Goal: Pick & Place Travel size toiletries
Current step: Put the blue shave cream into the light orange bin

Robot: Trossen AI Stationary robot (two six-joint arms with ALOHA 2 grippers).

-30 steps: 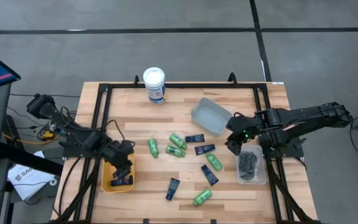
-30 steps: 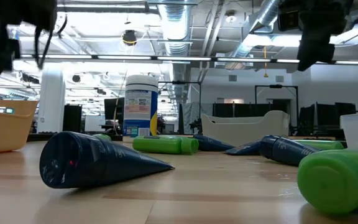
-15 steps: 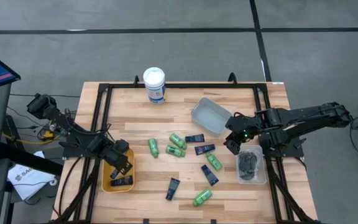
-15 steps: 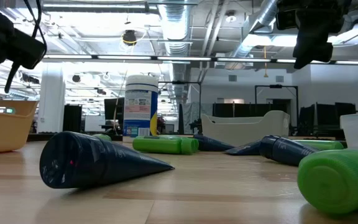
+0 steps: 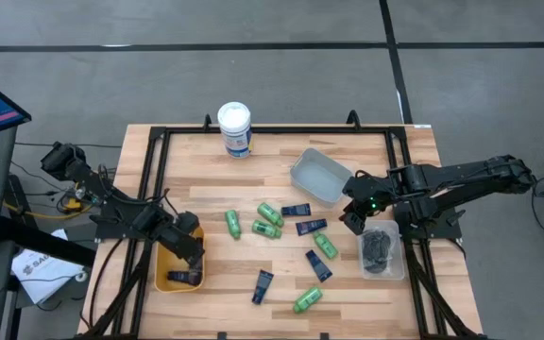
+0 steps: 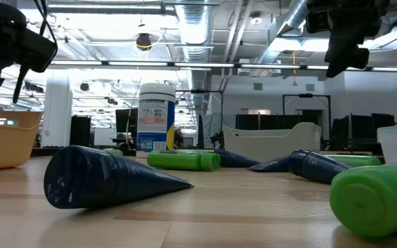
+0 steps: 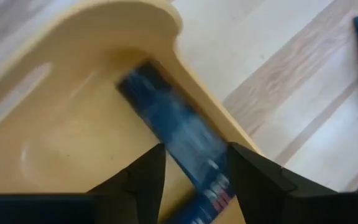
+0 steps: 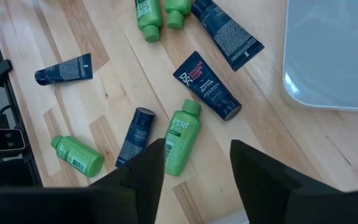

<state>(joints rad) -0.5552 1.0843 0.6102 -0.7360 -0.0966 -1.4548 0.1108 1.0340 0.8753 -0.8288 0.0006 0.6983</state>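
two navy tubes lie in the yellow tray [image 7: 73, 118] under my left pincer [image 7: 194, 163], fingers parted, empty. i'd lift straight clear. right pincer [image 5: 352, 219], parted, empty, hovers over bench [image 5: 253, 189] bottles [image 8: 180, 138].

Bright green bottles [image 5: 269, 214] and dark navy tubes [image 5: 317, 265] lay on pale striped wood table [image 5: 272, 161]; yellow bin [image 5: 161, 276] beside

A green bottle [image 8: 180, 138] near the table's middle reads "PERT"; the navy tube [image 8: 207, 94] beside it reads "DOLLAR SHAVE CLUB".
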